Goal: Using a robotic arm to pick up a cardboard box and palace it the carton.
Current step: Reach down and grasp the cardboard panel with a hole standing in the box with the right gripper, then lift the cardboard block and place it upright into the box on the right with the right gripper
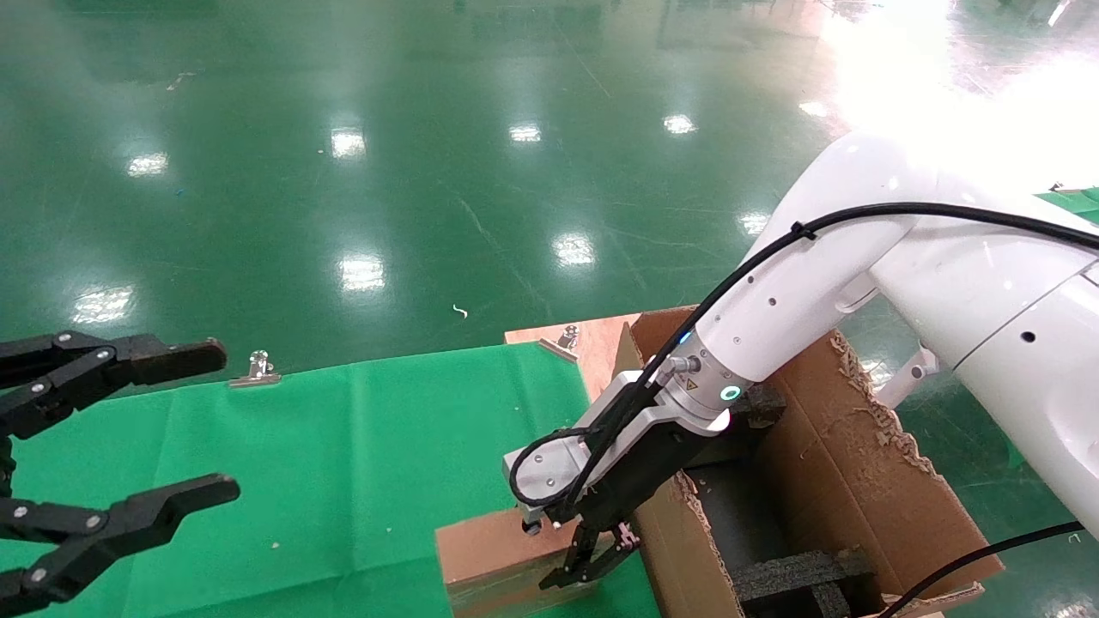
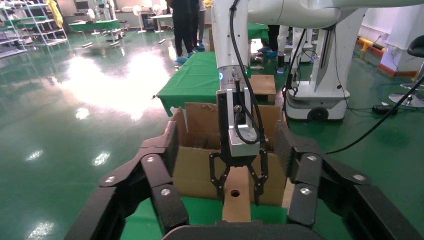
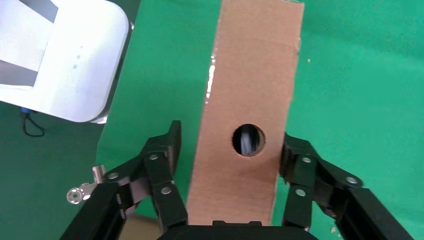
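The small cardboard box (image 1: 481,549) stands on its narrow edge on the green cloth, right beside the carton (image 1: 859,463). Its round hole faces up in the right wrist view (image 3: 250,100) and shows in the left wrist view (image 2: 236,200). The white robotic arm (image 1: 816,283) reaches down, and its right gripper (image 1: 588,562) straddles the box end, one finger on each side. It is open, with a gap at one finger (image 3: 167,150). The left gripper (image 1: 219,421) is open and empty at the far left. Black foam (image 1: 798,571) lies inside the carton.
The green cloth (image 1: 343,446) covers the table, held by metal clips (image 1: 253,369) at its far edge. The carton's tall ragged flap (image 1: 876,403) rises beside the right arm. Glossy green floor lies beyond. Another robot base (image 2: 320,95) stands behind the carton.
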Controlling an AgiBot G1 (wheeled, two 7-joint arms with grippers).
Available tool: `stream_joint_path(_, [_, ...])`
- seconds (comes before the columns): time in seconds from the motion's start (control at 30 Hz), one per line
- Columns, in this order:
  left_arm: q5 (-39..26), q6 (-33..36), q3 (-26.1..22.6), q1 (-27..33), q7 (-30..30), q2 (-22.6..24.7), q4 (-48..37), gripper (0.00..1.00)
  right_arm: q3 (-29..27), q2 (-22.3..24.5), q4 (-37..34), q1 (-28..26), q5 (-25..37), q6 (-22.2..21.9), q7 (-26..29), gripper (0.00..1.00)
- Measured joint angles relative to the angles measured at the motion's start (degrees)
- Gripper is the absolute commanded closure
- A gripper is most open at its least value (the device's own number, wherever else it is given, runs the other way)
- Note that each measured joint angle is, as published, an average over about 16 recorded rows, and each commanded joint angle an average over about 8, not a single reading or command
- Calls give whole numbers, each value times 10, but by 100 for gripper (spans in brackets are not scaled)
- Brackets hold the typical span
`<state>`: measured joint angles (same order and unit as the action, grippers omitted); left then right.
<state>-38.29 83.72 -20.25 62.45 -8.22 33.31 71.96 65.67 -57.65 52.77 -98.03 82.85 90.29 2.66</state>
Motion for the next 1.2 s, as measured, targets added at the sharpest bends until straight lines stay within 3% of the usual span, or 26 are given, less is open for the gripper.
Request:
stream_joint_path(0.37, [0,0,0,0,0,0,0,0,0,2,-1,-3,-1,-1,2,100])
stream_joint_path(0.57, [0,0,0,0,0,0,0,0,-1,6,-10,-31,-14,0,3,100])
stream_joint_path(0.9, [0,0,0,0,0,0,0,0,14,22,-55,-147,-65,8,-17,100])
stream_joint_path(1.2, [0,0,0,0,0,0,0,0,63,38,-116,-250,-120,11,-59,100])
